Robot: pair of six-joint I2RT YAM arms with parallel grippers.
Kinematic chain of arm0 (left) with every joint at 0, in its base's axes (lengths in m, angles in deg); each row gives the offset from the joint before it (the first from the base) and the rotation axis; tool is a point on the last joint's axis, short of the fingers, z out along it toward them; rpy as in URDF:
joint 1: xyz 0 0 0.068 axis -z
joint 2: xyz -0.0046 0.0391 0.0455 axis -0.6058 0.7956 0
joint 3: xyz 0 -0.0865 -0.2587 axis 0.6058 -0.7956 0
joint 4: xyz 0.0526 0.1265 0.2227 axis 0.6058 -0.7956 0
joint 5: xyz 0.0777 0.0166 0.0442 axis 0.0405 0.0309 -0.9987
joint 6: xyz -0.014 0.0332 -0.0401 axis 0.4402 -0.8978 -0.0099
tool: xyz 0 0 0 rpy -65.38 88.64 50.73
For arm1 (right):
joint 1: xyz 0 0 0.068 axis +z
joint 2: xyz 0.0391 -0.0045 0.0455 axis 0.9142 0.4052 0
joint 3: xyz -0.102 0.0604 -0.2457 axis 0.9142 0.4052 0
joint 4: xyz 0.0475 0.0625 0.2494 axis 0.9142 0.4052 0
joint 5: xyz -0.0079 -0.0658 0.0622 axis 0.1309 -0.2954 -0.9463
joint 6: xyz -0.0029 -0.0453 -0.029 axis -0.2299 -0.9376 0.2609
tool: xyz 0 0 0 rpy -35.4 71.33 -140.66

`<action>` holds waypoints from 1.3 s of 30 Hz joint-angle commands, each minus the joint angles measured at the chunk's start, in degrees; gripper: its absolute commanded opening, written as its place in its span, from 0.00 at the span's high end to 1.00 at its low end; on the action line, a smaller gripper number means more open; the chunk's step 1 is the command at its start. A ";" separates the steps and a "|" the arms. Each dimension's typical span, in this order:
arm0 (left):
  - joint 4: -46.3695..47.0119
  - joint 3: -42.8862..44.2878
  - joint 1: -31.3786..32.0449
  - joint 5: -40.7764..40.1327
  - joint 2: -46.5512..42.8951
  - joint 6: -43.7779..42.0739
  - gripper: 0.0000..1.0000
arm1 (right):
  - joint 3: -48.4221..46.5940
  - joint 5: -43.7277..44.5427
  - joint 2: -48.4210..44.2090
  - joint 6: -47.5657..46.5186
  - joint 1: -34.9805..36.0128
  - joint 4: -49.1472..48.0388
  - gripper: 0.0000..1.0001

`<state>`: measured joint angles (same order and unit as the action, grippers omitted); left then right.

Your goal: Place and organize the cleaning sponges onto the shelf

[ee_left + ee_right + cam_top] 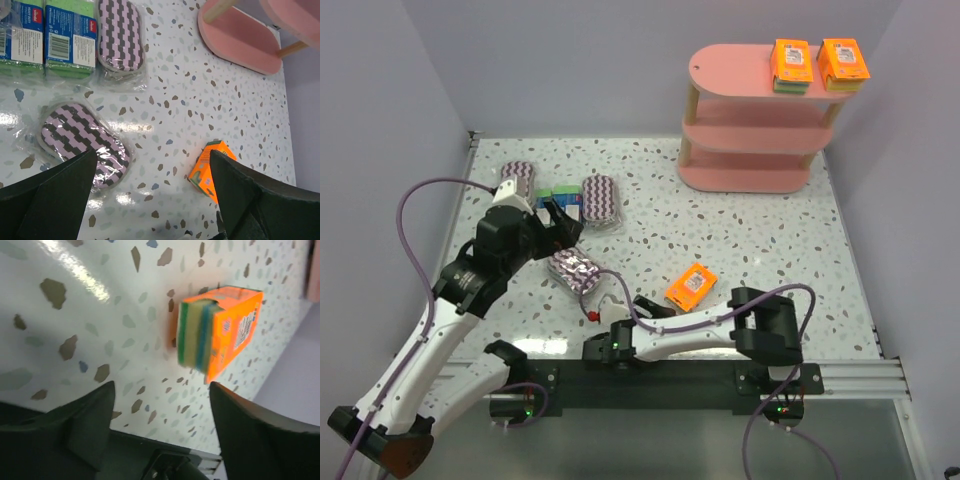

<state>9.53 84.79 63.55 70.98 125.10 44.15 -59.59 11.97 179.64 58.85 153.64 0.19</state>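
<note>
The pink shelf (750, 110) stands at the far right, with two orange packs (791, 65) (844, 63) on its top board. A third orange pack (691, 287) lies on the table. Three purple zigzag packs lie at the left (518, 172) (601, 197) (574, 270), with blue-green boxes (560, 198) between them. My left gripper (557, 222) is open and empty above the nearest purple pack (85, 145). My right gripper (648, 304) is open and empty, low, just short of the orange pack (220, 332).
The speckled table (740, 230) is walled at the left, back and right. A metal rail (840, 375) runs along its near edge. The left wrist view shows the shelf's bottom board (240, 40) and two blue-green boxes (70, 40) (20, 40).
</note>
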 commanded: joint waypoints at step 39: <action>2.72 0.91 -0.16 5.99 10.05 -3.67 0.00 | 57.19 -32.59 -62.75 78.40 -28.84 -50.83 0.15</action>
<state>9.25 85.16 63.55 76.03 134.63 42.49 -4.60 -25.07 115.66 130.41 124.90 -47.02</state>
